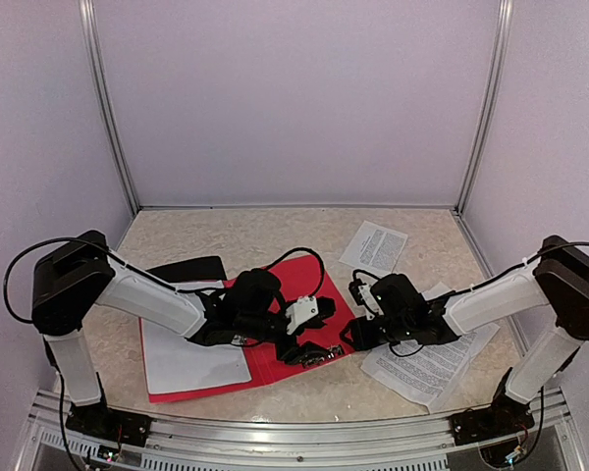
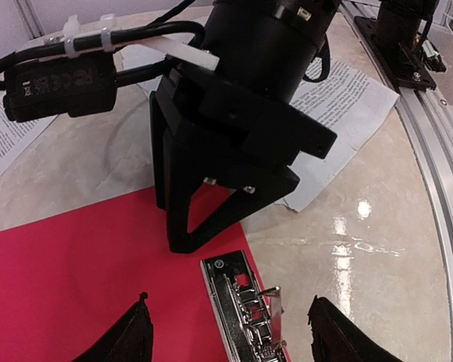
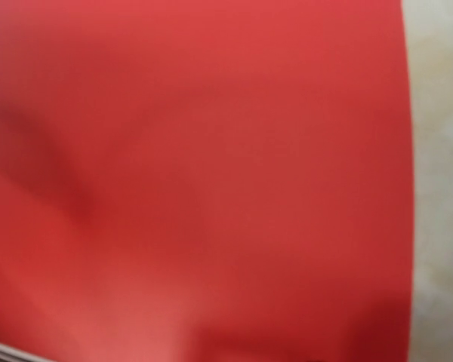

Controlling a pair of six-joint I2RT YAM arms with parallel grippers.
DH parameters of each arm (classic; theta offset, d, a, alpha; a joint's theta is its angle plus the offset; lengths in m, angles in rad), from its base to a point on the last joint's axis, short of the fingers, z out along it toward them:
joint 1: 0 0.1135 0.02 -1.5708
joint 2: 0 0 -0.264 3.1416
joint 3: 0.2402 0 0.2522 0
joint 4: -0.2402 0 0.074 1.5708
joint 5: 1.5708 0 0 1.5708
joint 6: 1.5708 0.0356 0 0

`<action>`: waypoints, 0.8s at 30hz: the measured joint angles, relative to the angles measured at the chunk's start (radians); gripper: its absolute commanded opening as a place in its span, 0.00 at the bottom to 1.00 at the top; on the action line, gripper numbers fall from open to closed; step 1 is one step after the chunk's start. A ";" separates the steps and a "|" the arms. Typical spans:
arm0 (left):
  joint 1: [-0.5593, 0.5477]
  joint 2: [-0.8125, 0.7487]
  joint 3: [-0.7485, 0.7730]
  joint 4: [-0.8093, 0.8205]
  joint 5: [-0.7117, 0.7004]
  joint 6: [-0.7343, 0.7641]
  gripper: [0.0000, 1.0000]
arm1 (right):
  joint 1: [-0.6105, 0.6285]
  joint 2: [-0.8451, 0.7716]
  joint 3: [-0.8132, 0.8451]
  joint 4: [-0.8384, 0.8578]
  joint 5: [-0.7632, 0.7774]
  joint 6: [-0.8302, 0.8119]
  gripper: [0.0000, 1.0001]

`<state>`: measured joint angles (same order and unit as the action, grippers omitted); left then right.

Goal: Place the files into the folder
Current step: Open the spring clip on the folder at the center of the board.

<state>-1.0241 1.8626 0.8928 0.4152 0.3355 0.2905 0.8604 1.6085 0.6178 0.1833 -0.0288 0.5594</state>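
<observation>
The red folder (image 1: 293,282) (image 2: 60,286) lies open in the middle of the table. Its metal clip mechanism (image 1: 320,355) (image 2: 245,317) runs along its front edge, near the right corner. My left gripper (image 1: 309,350) (image 2: 230,298) hangs open just above the clip, one finger on each side, touching nothing. The right gripper (image 1: 349,338) (image 2: 180,243) points its tip down onto the red cover just beyond the clip. The right wrist view is a close red blur of the folder (image 3: 211,151) with no fingers showing. Of the files, a near-blank sheet (image 1: 191,363) lies on the folder's left half and printed sheets (image 1: 434,365) (image 2: 347,98) lie under the right arm.
Another printed sheet (image 1: 374,245) lies at the back right of the table. A black flap (image 1: 187,267) sticks out behind the folder on the left. White walls close in three sides, and an aluminium rail (image 1: 304,432) runs along the near edge.
</observation>
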 measured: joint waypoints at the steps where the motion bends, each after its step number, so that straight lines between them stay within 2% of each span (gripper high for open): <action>1: 0.000 0.003 0.009 -0.002 0.013 -0.001 0.68 | 0.000 0.002 -0.002 0.008 -0.003 0.001 0.41; 7: 0.002 0.009 0.051 -0.047 0.138 -0.010 0.68 | 0.000 0.021 -0.004 0.050 -0.015 0.002 0.39; 10: 0.002 0.010 0.065 -0.079 0.178 -0.012 0.64 | 0.000 0.026 -0.005 0.064 -0.018 0.003 0.39; 16: 0.002 0.061 0.150 -0.113 0.213 -0.012 0.48 | 0.000 0.027 -0.015 0.081 -0.018 0.008 0.36; 21: 0.002 0.110 0.194 -0.136 0.212 -0.007 0.38 | 0.000 0.026 -0.018 0.086 -0.020 0.010 0.35; 24: 0.002 0.122 0.195 -0.156 0.208 -0.002 0.27 | 0.000 0.026 -0.021 0.091 -0.020 0.010 0.34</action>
<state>-1.0222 1.9842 1.0882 0.2592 0.5430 0.2890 0.8604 1.6348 0.5968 0.2741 -0.0486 0.5697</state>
